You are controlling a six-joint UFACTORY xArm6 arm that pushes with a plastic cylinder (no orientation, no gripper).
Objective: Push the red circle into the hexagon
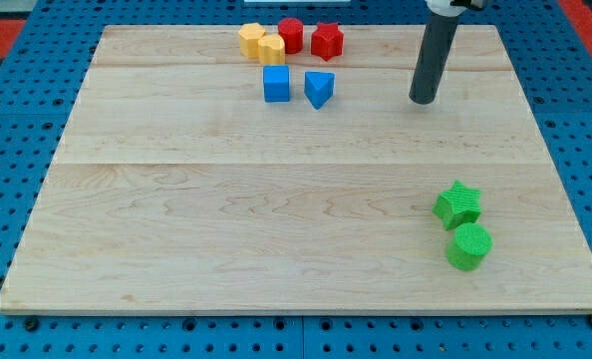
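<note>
The red circle (291, 35) sits near the view's top, touching a yellow block (271, 49) on its left. Another yellow block, a hexagon (251, 39), touches that one further left. A red star (327, 41) lies just right of the red circle. My tip (424, 101) rests on the board well to the right of these blocks and a little lower, touching no block.
A blue cube (276, 84) and a blue triangle (319, 89) lie just below the red and yellow group. A green star (458, 205) and a green circle (469, 246) sit at the lower right. The wooden board (226, 219) lies on a blue pegboard.
</note>
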